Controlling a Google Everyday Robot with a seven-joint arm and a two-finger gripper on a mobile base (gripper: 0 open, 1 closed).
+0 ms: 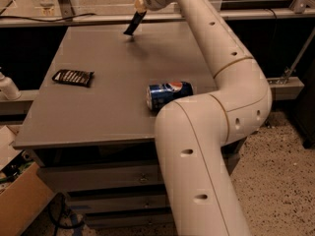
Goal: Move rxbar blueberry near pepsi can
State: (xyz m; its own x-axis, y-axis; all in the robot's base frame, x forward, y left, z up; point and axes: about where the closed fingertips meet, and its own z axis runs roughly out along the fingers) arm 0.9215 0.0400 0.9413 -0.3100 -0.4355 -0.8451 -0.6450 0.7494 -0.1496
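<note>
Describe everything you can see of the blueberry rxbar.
The rxbar blueberry is a small, flat, dark wrapper; its lettering cannot be read. It hangs tilted, upper end pinched in the claw over the far part of the table, lower end pointing down-left close to the tabletop. Only the claw clearly touches it. It is far from the pepsi can, which lies on its side near the front.

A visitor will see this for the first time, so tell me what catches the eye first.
The big white arm fills the foreground and reaches to the far edge of the table, where its hand holds the rxbar blueberry tilted above the surface. The pepsi can lies on its side near the front, beside the arm.
</note>
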